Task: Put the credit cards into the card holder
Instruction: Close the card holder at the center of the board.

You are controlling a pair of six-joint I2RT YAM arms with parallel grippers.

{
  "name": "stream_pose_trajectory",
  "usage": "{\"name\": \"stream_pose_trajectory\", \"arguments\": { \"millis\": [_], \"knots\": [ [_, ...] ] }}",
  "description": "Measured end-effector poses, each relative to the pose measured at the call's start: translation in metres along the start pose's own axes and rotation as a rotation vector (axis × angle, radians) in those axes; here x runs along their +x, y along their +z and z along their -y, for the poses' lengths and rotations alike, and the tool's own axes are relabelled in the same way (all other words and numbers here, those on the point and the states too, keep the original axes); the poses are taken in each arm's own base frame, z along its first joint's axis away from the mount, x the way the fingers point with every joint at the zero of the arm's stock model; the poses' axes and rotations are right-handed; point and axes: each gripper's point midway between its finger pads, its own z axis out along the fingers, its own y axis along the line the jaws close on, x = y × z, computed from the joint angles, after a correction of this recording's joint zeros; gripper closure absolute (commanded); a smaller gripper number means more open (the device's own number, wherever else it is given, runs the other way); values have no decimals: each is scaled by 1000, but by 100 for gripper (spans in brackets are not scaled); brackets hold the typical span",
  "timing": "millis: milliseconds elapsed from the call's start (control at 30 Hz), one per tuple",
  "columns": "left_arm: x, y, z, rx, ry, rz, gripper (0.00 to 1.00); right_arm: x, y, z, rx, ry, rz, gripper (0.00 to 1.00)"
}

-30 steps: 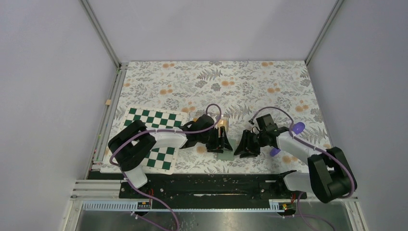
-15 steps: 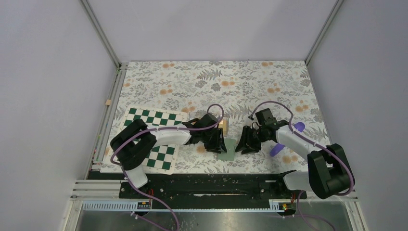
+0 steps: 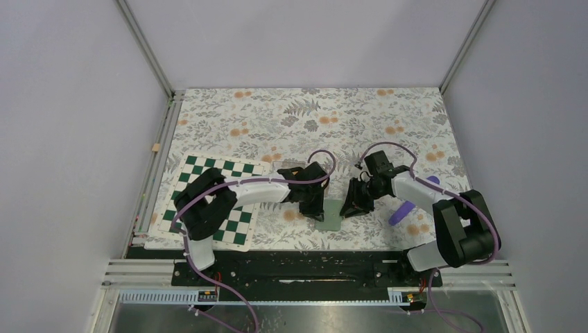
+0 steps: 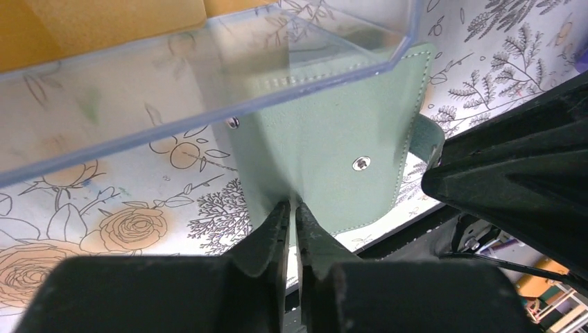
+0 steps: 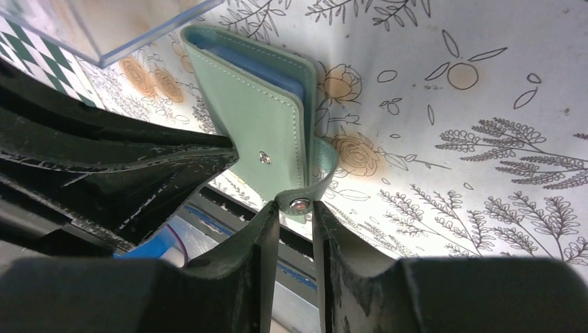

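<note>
- Holder (image 3: 330, 216): pale green, folded closed, flat on the floral surface (image 3: 388, 118) near its front edge, between my two pincers.
- Left pincer (image 4: 290, 208): fingers pressed almost together, just over the holder's near edge. Only a thin slit shows between the tips.
- Right pincer (image 5: 297, 214): fingers narrowly apart, with the snap end of the strap (image 5: 324, 158) between the tips. I cannot tell whether they press on it or only flank it.
- Strap is unfastened and curls off the holder's side. The snap stud on the cover is bare. Blue inner pockets show at the holder's far end.
- Cards (image 4: 97, 24): orange-yellow, seen through a clear box (image 4: 222, 76) just beyond the holder. Count not readable.
- In the left wrist view, the box's corner hides the holder's far corner.
- Board (image 3: 208, 170): to the left, partly under my left arm.
</note>
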Motion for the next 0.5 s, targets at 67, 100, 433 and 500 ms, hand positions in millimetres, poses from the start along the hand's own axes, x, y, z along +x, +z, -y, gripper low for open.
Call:
{"name": "stream_pose_trajectory", "arguments": {
  "millis": [67,100,433,500],
  "knots": [
    [0,0,-2,-25,8,-4,98,0,2,2,5,3,-9,71],
    [0,0,-2,-35,14,-5,99,0,3,2,5,2,-11,71],
    [1,1,-1,-114,61,-33,100,-4,9,-7,-57,-7,-30,72],
    [1,1,-1,-128,69,-37,98,-5,11,-10,-69,-6,-38,72]
  ]
}}
